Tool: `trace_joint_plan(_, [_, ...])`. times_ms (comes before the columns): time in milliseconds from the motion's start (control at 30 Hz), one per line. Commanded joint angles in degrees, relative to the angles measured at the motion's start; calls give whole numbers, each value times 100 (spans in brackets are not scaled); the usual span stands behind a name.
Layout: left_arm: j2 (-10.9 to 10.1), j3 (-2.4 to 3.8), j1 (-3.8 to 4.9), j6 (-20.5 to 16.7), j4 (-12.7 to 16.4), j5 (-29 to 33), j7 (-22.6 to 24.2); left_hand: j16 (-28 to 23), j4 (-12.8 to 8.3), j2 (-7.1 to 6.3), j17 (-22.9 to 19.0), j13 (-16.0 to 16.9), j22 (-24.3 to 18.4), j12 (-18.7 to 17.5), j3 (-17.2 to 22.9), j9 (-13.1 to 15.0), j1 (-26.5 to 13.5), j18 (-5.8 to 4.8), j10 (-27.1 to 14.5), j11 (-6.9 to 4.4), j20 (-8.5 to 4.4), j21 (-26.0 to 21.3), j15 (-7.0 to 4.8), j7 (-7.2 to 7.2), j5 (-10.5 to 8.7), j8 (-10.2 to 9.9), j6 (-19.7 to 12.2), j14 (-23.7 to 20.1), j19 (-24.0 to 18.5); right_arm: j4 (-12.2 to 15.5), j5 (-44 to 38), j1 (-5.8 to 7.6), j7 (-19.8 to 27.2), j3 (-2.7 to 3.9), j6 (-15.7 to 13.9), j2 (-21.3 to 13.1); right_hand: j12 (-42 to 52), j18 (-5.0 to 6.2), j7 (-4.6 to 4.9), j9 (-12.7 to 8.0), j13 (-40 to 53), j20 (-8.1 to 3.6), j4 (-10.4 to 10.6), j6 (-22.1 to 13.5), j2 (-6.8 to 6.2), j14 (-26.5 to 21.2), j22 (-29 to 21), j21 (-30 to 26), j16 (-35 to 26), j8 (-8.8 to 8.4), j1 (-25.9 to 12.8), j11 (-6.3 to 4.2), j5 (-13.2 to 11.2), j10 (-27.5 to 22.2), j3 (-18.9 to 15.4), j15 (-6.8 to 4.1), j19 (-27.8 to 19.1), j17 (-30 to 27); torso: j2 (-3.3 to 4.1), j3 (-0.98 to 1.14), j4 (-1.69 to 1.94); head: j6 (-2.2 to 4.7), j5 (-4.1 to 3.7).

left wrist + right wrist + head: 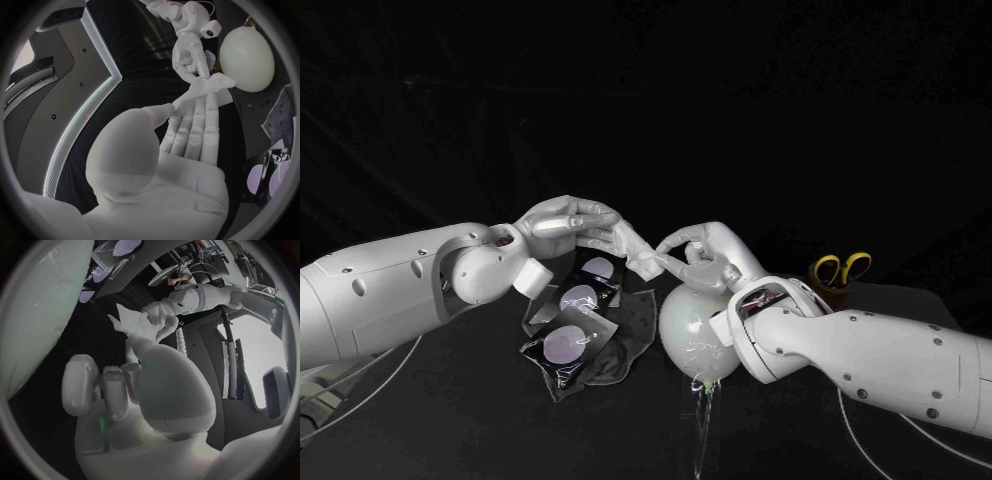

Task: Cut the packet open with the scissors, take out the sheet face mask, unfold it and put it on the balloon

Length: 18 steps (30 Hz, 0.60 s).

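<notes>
The white sheet mask [646, 263], still folded, hangs in the air between my two hands. My left hand [571, 226] pinches one edge of the mask [206, 89] between thumb and fingers. My right hand [698, 251] grips the opposite edge of the mask [132, 323] from the other side. The pale balloon [687, 326] stands just below my right hand, close to the mask. The balloon [247, 56] also appears beyond the mask in the left wrist view, and it [34, 320] looms large beside my right hand [140, 382].
The dark packet [581, 325] with purple round windows lies crumpled on the table under my left hand, left of the balloon. Yellow-handled scissors [842, 271] stand in a holder at the right, behind my right arm.
</notes>
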Motion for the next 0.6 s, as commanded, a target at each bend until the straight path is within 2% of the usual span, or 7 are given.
trace_joint_plan(33, [1,7,11,-27,3,-26,35,-39,-229,3,-7,-3,-9,-5,275,15,38,104,-28,-5,9,19,5,25,28,19,18,47,-48,31,-115,-2,52,2,13,-26,6,-28,-4,268,989,-17,-1,39,16,588,1097,17,24,228,-33,-52,16,309,39,-32,49,1510,-1,-1,2,3,-1])
trace_joint_plan(333, [31,5,12,-97,71,-46,-55,-47,-206,4,-20,-2,-14,-3,250,23,5,104,-24,-1,16,19,9,30,24,20,23,61,-41,54,-109,-2,103,3,-57,13,-11,-28,-6,284,980,-20,-6,29,9,588,1096,14,24,248,-45,-54,16,305,52,-35,48,1510,5,0,11,14,-5])
trace_joint_plan(567, [69,2,12,-373,115,-10,-165,-53,-159,14,-39,1,-25,5,212,38,-41,112,-1,-1,21,18,6,39,23,18,9,100,-15,31,-51,-2,186,5,-210,58,-1,-31,-11,308,987,-24,-18,17,0,588,1100,33,24,278,-56,-59,16,311,73,-39,55,1510,-2,-5,11,15,0])
trace_joint_plan(600, [71,2,12,-431,112,10,-178,-47,-136,-109,-37,4,-28,10,78,57,-132,106,14,8,32,17,17,50,2,41,15,116,-1,33,-46,-1,195,6,-224,56,-1,-31,-11,308,987,-24,-18,17,0,588,1100,33,24,278,-56,-59,16,311,73,-39,55,1510,-3,-6,9,16,3])
